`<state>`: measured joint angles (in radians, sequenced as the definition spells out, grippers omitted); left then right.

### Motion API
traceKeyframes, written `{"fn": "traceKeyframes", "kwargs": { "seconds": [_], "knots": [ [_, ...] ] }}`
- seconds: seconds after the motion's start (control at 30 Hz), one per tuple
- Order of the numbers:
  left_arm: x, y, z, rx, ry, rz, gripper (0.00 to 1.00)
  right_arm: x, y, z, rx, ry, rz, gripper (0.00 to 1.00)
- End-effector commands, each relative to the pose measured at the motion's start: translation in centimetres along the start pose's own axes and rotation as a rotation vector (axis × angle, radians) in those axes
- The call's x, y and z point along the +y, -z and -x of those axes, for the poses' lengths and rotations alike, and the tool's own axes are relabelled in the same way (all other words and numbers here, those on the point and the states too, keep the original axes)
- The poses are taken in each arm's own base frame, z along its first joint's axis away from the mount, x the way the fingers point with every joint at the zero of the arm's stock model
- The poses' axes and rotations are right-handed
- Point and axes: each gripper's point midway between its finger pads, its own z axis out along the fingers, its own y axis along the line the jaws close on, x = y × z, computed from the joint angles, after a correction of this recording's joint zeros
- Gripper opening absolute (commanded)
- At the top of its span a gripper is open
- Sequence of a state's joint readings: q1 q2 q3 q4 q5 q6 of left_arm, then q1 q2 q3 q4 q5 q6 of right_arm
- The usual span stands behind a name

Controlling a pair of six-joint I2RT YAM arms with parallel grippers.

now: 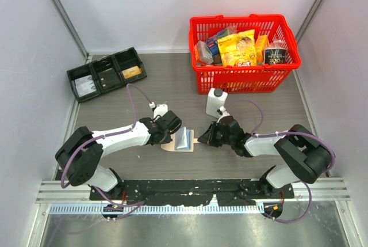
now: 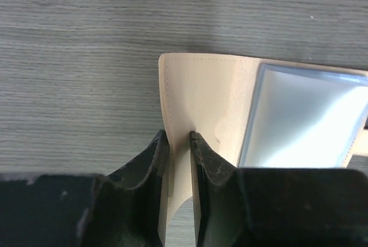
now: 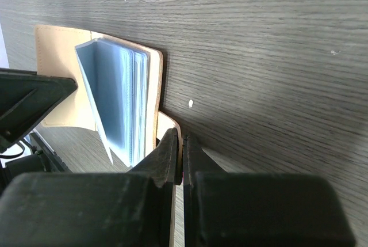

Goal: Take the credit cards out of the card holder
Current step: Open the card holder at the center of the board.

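The tan card holder (image 1: 183, 141) lies open on the table between the two arms, its blue-grey sleeves standing up in the middle. My left gripper (image 1: 170, 130) is closing on its left tan cover (image 2: 195, 97); the pale plastic sleeves (image 2: 305, 120) show to the right in the left wrist view. My right gripper (image 1: 202, 138) is shut on the small tan tab (image 3: 170, 125) at the holder's right edge. The right wrist view shows the stack of blue sleeves (image 3: 121, 94) upright against the tan cover (image 3: 54, 40). No loose cards are visible.
A black three-compartment tray (image 1: 106, 74) sits at the back left. A red basket (image 1: 244, 54) full of packets stands at the back right. A white bottle (image 1: 216, 103) stands just behind my right gripper.
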<state>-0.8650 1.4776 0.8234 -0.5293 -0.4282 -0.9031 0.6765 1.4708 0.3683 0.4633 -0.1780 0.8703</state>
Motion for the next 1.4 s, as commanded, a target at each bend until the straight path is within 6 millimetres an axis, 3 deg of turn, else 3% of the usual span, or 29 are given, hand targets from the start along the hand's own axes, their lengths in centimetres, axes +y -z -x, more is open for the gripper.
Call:
{"fn": "traceKeyframes", "kwargs": {
  "seconds": [0.0,0.1,0.3,0.43,0.57,0.8,1.1,1.27,1.37],
  "knots": [
    [0.7,-0.6,0.5,0.013,0.082,-0.029,0.22,-0.4,0.4,0.9,-0.019,0.062,-0.04,0.02],
    [0.4,-0.7,0.5,0.016,0.087,-0.052,0.17,0.4,0.9,1.5,-0.022,0.091,-0.038,0.1],
    [-0.4,-0.8,0.2,0.032,0.088,-0.093,0.05,2.9,2.6,4.3,-0.077,0.198,-0.051,0.39],
    [-0.9,-0.7,0.2,0.037,0.095,-0.114,0.04,5.3,3.7,6.0,-0.113,0.273,-0.032,0.41],
    [-1.2,-0.7,0.2,0.041,0.105,-0.126,0.03,7.0,3.4,6.0,-0.099,0.293,0.013,0.41],
    [-1.6,-0.7,0.2,0.04,0.124,-0.148,0.03,7.6,0.7,3.2,0.035,0.261,0.097,0.39],
    [-3.6,-1.0,0.2,0.054,0.185,-0.224,0.03,7.7,-1.0,1.0,0.106,0.263,0.118,0.45],
    [-3.7,-0.8,0.3,0.046,0.232,-0.24,0.05,9.4,-1.1,0.5,0.126,0.284,0.166,0.43],
    [-3.2,-0.4,0.7,0.021,0.28,-0.252,0.13,11.1,-1.1,0.2,0.135,0.308,0.209,0.43]
  ]
}}
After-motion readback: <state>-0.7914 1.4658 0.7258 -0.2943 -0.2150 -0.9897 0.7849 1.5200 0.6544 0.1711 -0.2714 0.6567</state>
